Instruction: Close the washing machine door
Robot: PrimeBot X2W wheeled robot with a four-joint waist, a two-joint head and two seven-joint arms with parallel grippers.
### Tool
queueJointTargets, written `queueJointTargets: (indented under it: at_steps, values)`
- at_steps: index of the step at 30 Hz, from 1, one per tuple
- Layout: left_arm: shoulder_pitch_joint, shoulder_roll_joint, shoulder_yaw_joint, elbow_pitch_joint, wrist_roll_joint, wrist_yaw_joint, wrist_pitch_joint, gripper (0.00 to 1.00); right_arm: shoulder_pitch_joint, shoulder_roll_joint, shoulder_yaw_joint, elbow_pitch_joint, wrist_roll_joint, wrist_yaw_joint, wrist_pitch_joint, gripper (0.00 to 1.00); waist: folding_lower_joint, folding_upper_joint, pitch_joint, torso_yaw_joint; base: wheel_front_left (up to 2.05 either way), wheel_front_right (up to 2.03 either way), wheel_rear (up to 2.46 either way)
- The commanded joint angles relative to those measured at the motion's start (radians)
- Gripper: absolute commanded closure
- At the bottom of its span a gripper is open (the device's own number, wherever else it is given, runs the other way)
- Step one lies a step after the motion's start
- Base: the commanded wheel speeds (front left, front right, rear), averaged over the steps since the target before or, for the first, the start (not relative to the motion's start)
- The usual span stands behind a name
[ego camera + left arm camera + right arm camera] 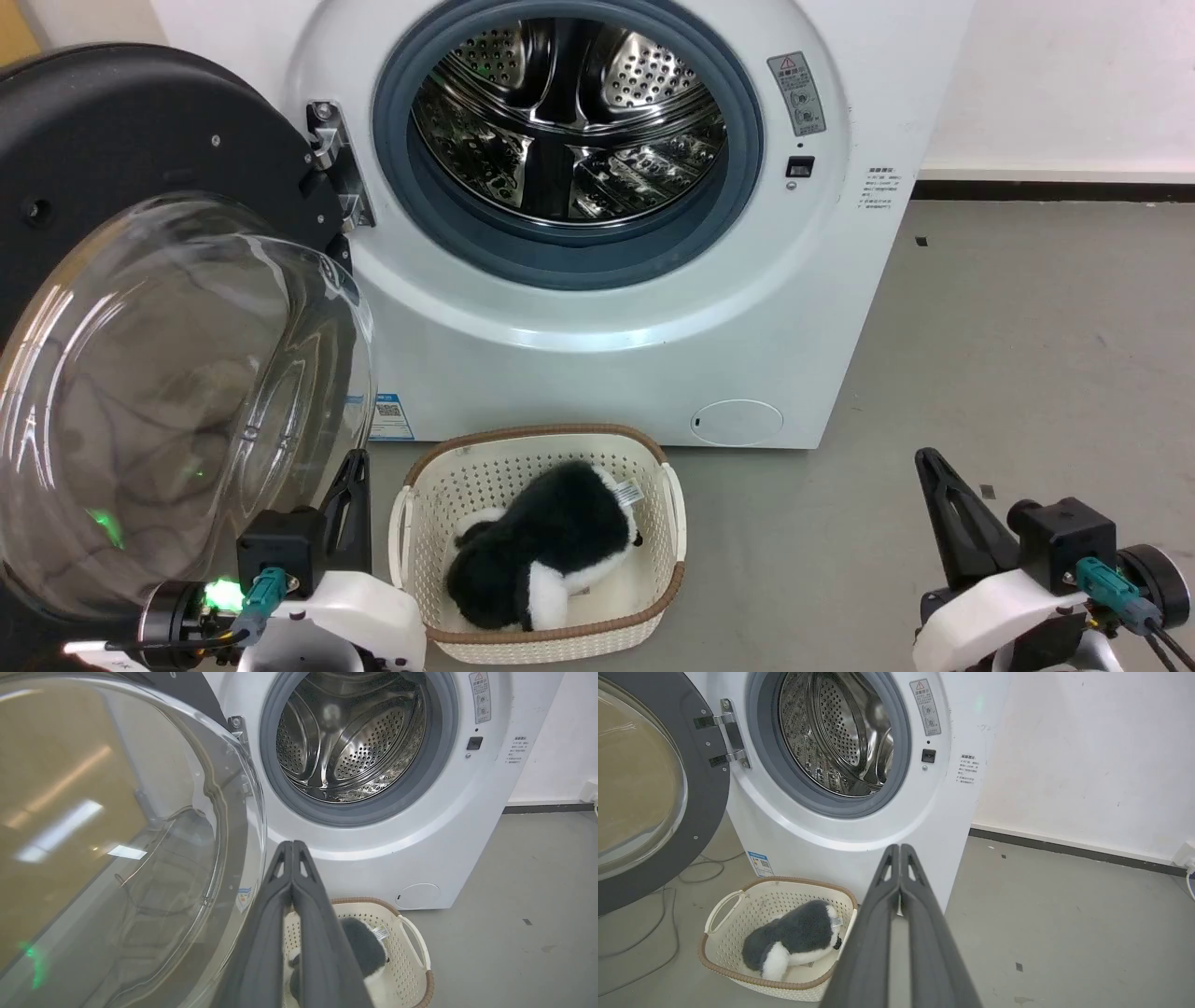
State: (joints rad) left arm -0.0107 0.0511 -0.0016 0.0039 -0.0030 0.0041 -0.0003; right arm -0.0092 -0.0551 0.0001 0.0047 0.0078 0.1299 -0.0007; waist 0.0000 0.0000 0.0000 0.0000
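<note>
– While the washing machine door (177,355) hangs wide open on its hinge (336,168), left of the washing machine (597,327), where do the arms stand?
– Low, both of them! Left gripper (355,471) sits just beside the lower edge of the bulging glass bowl (187,439), fingers pressed together, nothing between them. Right gripper (934,467) is well off to the other side over the floor (1027,355), pinched together and empty as well.
– How will that door handle?
– Heavy and rigid, I'd say, but free on the hinge, so a steady push should swing it. The glass is slick and curved, so fingers would likely skate off. Better to press on the black rim (112,112), far from the hinge, for leverage.
– Anything in the way?
– The mouth of the drum (569,121) looks clear. A basket (485,476) holding a plush toy (551,551) sits on the floor just in front, below the door's path by my reckoning.
</note>
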Motion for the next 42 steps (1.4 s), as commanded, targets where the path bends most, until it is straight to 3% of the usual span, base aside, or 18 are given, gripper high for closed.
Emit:
queueJointTargets:
  at_steps: [1,2,14,15,16,28,42]
  values:
    - [0.011,-0.001,0.002,-0.004,0.003,-0.004,0.000,1.00,0.009,0.005,0.000,-0.005,-0.008,0.001,0.001,1.00,0.0000,0.0000,0.000,0.000,0.00,0.00,0.00]
    - [0.000,0.000,0.000,0.000,0.000,0.000,0.000,0.00,0.000,0.000,0.000,0.000,0.000,0.000,0.000,0.00,0.0000,0.0000,0.000,0.000,0.00,0.00,0.00]
    - [-0.002,0.002,-0.010,0.001,0.004,0.034,-0.023,0.00,-0.004,0.000,-0.012,0.004,0.018,0.000,-0.022,0.00,0.0000,0.0000,0.002,0.001,0.00,0.00,0.00]
    - [-0.003,0.003,-0.012,0.001,0.005,0.038,-0.025,0.69,-0.004,0.000,-0.013,0.004,0.020,0.000,-0.025,0.00,0.0000,0.0000,0.002,0.002,0.00,0.00,0.00]
    - [-0.003,0.005,-0.013,0.001,0.005,0.041,-0.027,1.00,-0.004,0.000,-0.014,0.004,0.022,0.000,-0.027,0.00,0.0000,0.0000,0.003,0.002,0.00,0.00,0.00]
    - [-0.034,0.032,-0.018,-0.043,0.002,0.080,-0.052,1.00,-0.006,0.001,-0.028,0.004,0.046,0.000,-0.052,0.00,0.0000,0.0000,0.005,0.017,0.00,0.00,0.00]
    - [-0.109,0.111,0.022,-0.152,0.002,0.118,-0.079,1.00,-0.005,0.001,-0.046,0.012,0.072,0.000,-0.079,0.00,0.0000,0.0000,0.008,0.054,0.00,0.00,0.00]
